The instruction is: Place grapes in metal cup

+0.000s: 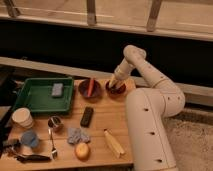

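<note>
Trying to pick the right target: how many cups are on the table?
3: a white cup at the left edge, a light blue cup in front of it, the metal cup just right of them. The gripper is over the right dark red bowl. None seems hidden.

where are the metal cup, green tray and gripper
metal cup (55, 123): camera view, its middle
green tray (35, 97): camera view, its bare floor
gripper (115, 85): camera view, its tip, down at the right red bowl (108, 91)

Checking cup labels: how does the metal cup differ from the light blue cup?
The metal cup is silver-grey, the light blue cup blue. The light blue cup stands left of the metal cup, nearer the camera. Both are small. The end effector is down at the right-hand red bowl.
</note>
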`<state>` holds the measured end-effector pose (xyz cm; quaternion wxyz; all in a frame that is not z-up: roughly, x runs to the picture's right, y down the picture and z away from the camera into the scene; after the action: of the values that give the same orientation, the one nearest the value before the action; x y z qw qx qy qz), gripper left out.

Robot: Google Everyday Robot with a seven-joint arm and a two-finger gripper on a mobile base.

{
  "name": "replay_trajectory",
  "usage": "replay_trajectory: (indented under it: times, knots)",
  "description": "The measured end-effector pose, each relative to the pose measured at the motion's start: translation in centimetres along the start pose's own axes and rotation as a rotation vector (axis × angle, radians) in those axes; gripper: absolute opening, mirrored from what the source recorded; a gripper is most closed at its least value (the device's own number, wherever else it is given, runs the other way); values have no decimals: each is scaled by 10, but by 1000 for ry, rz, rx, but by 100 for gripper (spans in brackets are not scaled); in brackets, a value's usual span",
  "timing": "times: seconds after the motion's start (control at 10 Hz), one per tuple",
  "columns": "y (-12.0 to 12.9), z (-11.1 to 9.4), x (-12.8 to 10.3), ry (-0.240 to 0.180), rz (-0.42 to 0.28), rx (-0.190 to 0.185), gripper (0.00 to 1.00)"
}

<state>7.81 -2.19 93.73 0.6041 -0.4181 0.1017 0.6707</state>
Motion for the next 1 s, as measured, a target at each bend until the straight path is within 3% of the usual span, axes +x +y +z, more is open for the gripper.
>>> replay_trajectory:
  times: [0.2,0.5,0.7,1.0]
  knots:
    - [2,0,3,10,-13,-2,0]
    - [6,-7,6,2,-29,-6,0]
    - [15,-26,5,-44,-44,-7,0]
    - [39,-76,11,-147,-78,-12,0]
